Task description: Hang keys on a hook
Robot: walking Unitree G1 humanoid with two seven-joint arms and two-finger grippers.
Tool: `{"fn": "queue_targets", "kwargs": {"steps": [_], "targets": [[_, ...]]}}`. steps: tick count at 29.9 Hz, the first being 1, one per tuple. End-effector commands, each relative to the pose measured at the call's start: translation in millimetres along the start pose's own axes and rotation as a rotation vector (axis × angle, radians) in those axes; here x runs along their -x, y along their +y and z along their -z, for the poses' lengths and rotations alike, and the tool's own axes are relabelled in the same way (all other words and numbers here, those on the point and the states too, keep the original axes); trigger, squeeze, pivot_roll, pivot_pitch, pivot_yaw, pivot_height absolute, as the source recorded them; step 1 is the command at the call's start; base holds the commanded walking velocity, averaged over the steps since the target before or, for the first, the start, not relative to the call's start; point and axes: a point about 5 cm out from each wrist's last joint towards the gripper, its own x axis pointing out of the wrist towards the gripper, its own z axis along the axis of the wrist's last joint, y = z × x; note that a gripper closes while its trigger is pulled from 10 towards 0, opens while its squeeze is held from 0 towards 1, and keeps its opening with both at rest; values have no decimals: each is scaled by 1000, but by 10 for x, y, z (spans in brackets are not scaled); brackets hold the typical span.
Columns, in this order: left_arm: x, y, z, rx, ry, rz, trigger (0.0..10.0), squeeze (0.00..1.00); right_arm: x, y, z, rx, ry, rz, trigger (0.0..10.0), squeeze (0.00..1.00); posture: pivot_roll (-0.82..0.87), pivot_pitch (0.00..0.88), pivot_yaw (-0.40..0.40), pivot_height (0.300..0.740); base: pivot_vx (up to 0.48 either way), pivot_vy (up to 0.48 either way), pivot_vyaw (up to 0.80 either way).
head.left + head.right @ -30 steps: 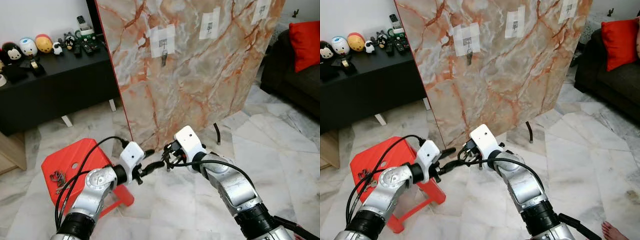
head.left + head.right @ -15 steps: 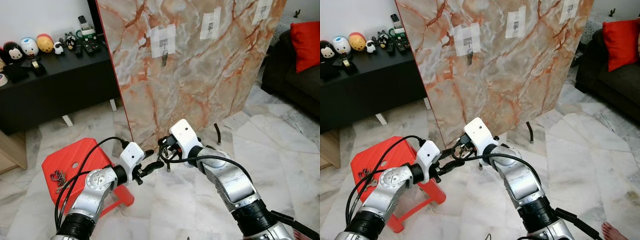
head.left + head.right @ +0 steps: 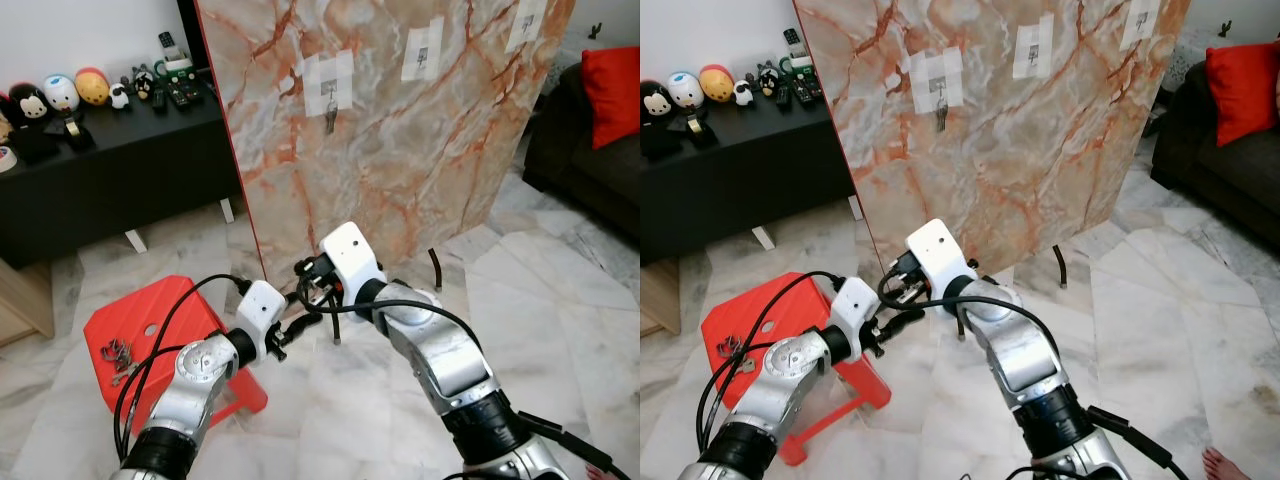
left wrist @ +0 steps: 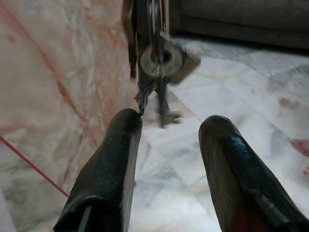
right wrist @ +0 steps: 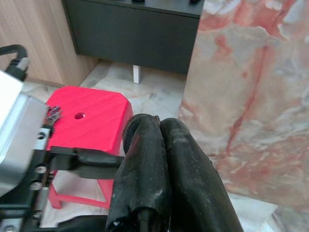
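- Right gripper [image 3: 312,291] is pinched closed; in its wrist view the two black fingers [image 5: 159,164] press together with no gap. A bunch of keys [image 4: 157,72] hangs from it, a thin key blade dangling below [image 3: 335,325], so the grip seems to be on the ring, letting the rest swing free for threading over a hook.
- Left gripper [image 4: 169,159] sits just beside and slightly below the right one, fingers spread apart with nothing between them. In its wrist view the keys hang right in front of the gap, which reads as a hand-over in which the right gripper now carries the load.
- Marble panel [image 3: 400,150] stands upright on the floor ahead of both arms. Taped paper patches near its top edge carry the hooks; the left hook [image 3: 329,95] already has a key hanging from it, while the middle hook [image 3: 422,48] looks free. The held keys are well below and well apart from either, so my judgement is that a raise and a reach toward the top edge come next.
- Red stool [image 3: 160,310] stands at the panel's lower left corner. More keys [image 3: 115,352] lie near the stool's left edge, probably waiting their turn.
- Black cabinet [image 3: 120,170] with figurines on top runs along the wall behind.
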Motion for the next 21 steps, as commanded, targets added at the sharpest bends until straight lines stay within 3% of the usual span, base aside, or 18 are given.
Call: {"fn": "queue_targets", "kwargs": {"steps": [1,10,11,12,13,14,17,18,21], "targets": [[11,28,10,5,-2,-21,10000,0,20,32,-87,4,-34,-6,10000,0,77,45,-4,740,0,0,0],[-16,17,12,-6,-13,-58,10000,0,2,57,-89,-3,-40,5,10000,0,75,41,-2,740,0,0,0],[-14,15,18,-7,-12,-58,6784,0,3,45,-90,-3,-39,12,10000,0,77,39,-3,740,0,0,0],[-13,14,20,-6,-12,-59,6784,0,4,41,-91,-3,-39,15,10000,0,77,39,-3,740,0,0,0],[-11,15,24,-7,-10,-59,4235,0,5,36,-91,-4,-40,18,10000,0,77,39,-3,740,0,0,0],[-4,15,42,-9,-4,-56,3333,0,8,27,-91,-5,-40,23,10000,0,77,39,-3,740,0,0,0],[3,16,54,-13,2,-54,3333,0,11,21,-91,-4,-40,26,10000,0,77,39,-3,740,0,0,0],[6,19,58,-15,6,-55,4431,0,12,18,-91,-4,-40,27,10000,0,77,39,-3,740,0,0,0],[27,40,85,-26,23,-56,4118,0,19,-10,-84,-5,-38,40,10000,0,76,42,-2,740,0,0,0]]}}
